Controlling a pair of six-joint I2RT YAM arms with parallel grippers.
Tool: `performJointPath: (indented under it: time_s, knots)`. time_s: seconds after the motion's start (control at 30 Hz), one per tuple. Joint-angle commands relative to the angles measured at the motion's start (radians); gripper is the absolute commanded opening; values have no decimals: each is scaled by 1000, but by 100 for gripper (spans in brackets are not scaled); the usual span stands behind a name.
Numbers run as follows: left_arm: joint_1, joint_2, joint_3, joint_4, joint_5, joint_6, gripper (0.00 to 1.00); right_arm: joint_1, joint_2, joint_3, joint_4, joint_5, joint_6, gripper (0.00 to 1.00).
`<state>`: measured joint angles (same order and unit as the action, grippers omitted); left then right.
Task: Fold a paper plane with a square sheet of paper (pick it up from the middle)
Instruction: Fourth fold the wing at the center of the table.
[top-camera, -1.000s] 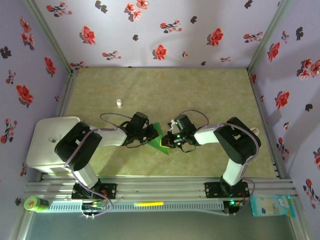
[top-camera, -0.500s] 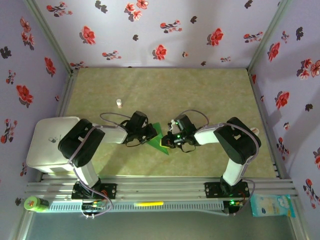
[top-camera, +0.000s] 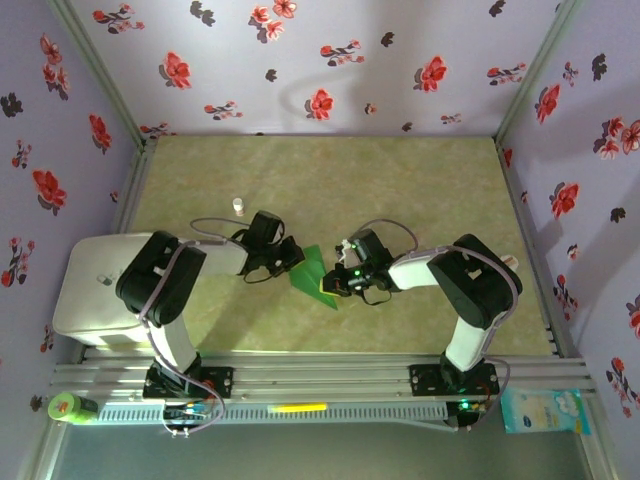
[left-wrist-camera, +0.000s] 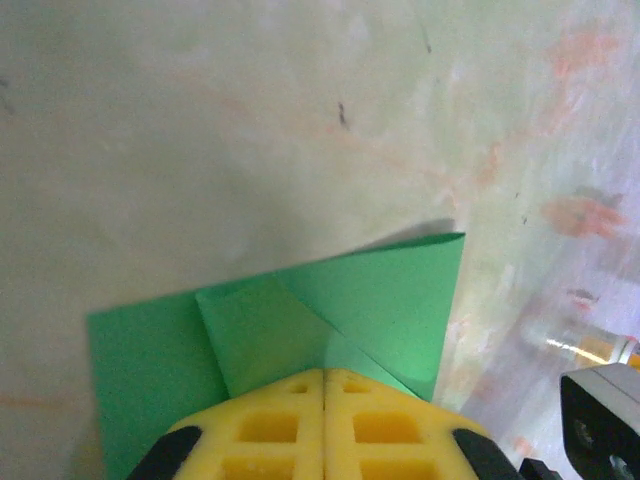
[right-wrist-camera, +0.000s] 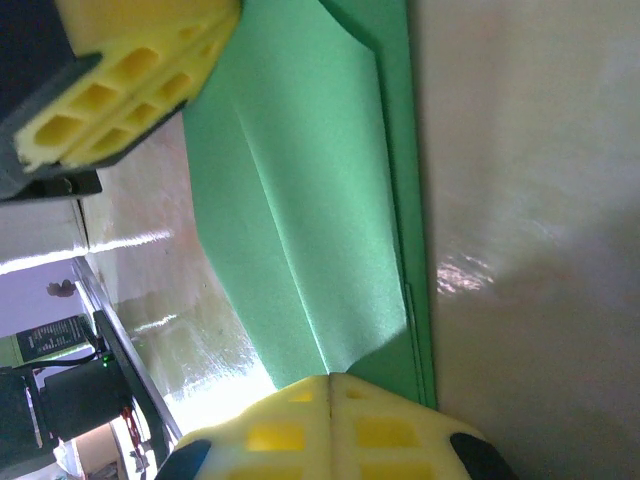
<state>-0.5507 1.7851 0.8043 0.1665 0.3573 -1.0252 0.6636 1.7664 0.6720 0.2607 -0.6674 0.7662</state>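
- Two grippers, the left gripper (left-wrist-camera: 325, 388) and the right gripper (right-wrist-camera: 330, 386), are meeting near the middle of the tabletop (top-camera: 420, 180), one at each side of the square sheet of paper (top-camera: 313, 272).
- The square sheet of paper, bright green, is lying partly folded on the tabletop, with triangular flaps overlapping on its upper face.
- The left gripper is holding its yellow jaws together, tips sitting at the sheet's edge; whether they are nipping the paper cannot be told.
- The right gripper is holding its jaws shut, tips on the folded sheet, a crease running up to the seam between them.
- A small white bottle (top-camera: 238, 206) is standing upright beyond the left arm, well apart from the paper.
- A white box (top-camera: 100, 285) is lying at the tabletop's left edge.
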Motion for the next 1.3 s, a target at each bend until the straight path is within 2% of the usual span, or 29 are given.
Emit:
performJointPath:
  time_s: [0.0, 0.37, 0.57, 0.87, 1.03, 1.27]
  knots:
    - [65, 38, 13, -84, -100, 66, 7, -10, 48, -54, -154, 71, -30, 0]
    - [97, 33, 111, -166, -96, 140, 6, -10, 63, -49, -149, 66, -30, 0]
    - [95, -28, 141, -191, -106, 143, 6, -10, 66, -41, -150, 66, -27, 0]
    - [-15, -153, 92, -154, -83, 103, 8, -10, 65, -36, -135, 64, -9, 0]
    - [-80, -112, 45, -40, -12, 51, 8, -11, 62, -37, -129, 64, -2, 0]
    - [-89, -28, 25, -33, -26, 55, 7, -10, 58, -37, -118, 57, 9, 0]
